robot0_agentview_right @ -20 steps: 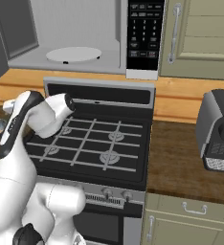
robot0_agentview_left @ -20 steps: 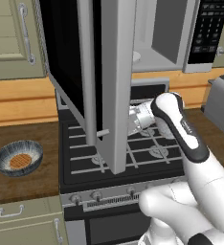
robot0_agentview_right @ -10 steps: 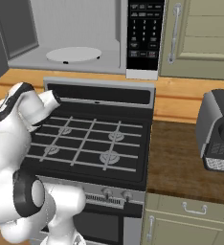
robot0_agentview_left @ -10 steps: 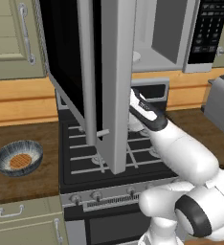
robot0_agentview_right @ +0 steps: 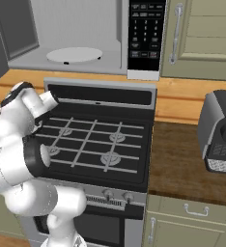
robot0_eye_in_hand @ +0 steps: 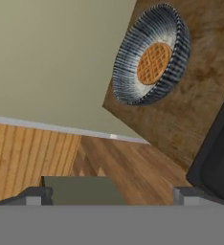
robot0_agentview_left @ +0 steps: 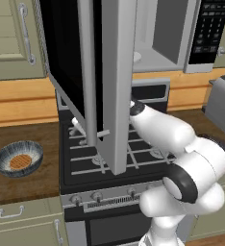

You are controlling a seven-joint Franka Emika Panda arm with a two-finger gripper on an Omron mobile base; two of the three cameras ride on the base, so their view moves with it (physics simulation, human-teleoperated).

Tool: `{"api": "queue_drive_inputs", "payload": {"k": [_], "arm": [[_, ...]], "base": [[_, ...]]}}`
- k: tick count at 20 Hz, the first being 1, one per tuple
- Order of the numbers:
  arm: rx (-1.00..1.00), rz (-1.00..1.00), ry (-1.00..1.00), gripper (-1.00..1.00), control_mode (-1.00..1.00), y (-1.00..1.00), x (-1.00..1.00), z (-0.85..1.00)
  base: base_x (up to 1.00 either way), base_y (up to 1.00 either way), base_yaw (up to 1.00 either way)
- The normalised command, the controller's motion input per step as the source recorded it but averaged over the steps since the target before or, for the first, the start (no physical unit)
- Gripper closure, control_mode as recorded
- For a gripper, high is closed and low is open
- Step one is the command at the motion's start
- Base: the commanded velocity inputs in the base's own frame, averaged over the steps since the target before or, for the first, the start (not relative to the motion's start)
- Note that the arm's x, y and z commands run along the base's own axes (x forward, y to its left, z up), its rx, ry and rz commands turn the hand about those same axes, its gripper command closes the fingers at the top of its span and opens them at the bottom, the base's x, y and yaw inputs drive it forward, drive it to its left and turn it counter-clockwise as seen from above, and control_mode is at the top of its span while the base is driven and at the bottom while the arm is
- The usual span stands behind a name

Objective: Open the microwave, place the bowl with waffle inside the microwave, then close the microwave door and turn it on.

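Left base view: microwave door (robot0_agentview_left: pixel 93 81) open; your spread, empty pincer (robot0_eye_in_hand: pixel 111 194) hasn't reached the bowl with waffle (robot0_agentview_left: pixel 18 159) on the counter (robot0_agentview_left: pixel 23 187).

The microwave door (robot0_agentview_left: pixel 102 81) has a smooth matt silver-grey frame like brushed metal and a glossy black glass window. Inside the microwave (robot0_agentview_right: pixel 81 36) the walls look matt light grey, with a smooth white plate (robot0_agentview_right: pixel 74 55); its keypad panel (robot0_agentview_right: pixel 145 34) is glossy black plastic. The bench (robot0_agentview_left: pixel 18 185) is dark wood with visible grain, and the wall strip (robot0_agentview_left: pixel 18 101) behind it is lighter, warm wood. The bowl with waffle (robot0_eye_in_hand: pixel 151 55) looks like glazed ceramic with ribbed streaks, the waffle matt and gridded. The stove (robot0_agentview_right: pixel 93 144) is black with matt grates. The coffee machine looks like satin grey metal. The cabinet doors (robot0_agentview_right: pixel 202 36) are matt beige with shiny metal handles.
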Motion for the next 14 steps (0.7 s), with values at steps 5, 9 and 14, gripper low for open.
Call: {"api": "queue_drive_inputs", "payload": {"k": [5,9,14], "arm": [[-0.12,0.01,0.07,-1.00,-1.00,0.18,0.18,-0.43],[-0.01,0.02,0.00,-1.00,-1.00,0.28,0.13,-0.44],[-0.01,0.01,-0.02,-1.00,-1.00,0.32,0.14,-0.47]], "base": [[0.00,0.00,0.00],[0.00,0.00,0.00],[0.00,0.00,0.00]]}}
